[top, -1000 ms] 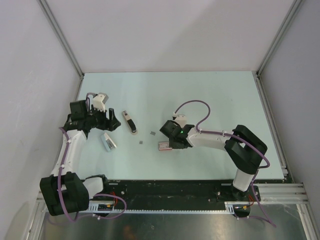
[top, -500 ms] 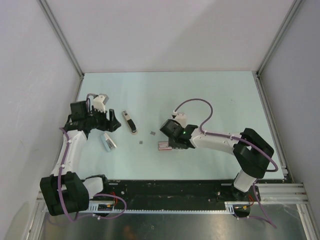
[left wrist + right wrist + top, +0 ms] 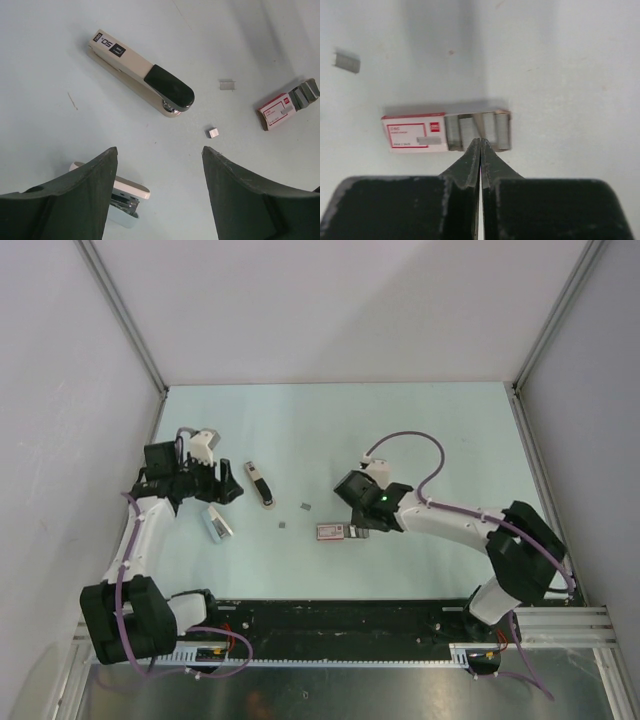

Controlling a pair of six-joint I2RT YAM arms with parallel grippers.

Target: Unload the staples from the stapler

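Note:
The stapler [image 3: 260, 483], slim with a black end and a pale body, lies on the table; it also shows in the left wrist view [image 3: 140, 72]. Two small grey staple bits [image 3: 306, 506] [image 3: 283, 525] lie to its right, and show in the left wrist view [image 3: 227, 85] [image 3: 212, 132]. My left gripper [image 3: 222, 486] is open and empty [image 3: 159, 150], just left of the stapler. My right gripper [image 3: 362, 529] is shut [image 3: 480, 141], its tips at the edge of a staple tray [image 3: 480, 131] slid out of a pink-red box [image 3: 415, 132].
A second stapler [image 3: 217, 524], white and light blue, lies open near my left gripper, partly behind a finger in the left wrist view [image 3: 122, 192]. The pink-red box [image 3: 332, 531] lies mid-table. A staple strip [image 3: 346, 61] lies beyond it. Walls enclose the table [image 3: 450, 430].
My right arm has risen a little, and the gripper still sits at the box's right end. The left arm has barely moved.

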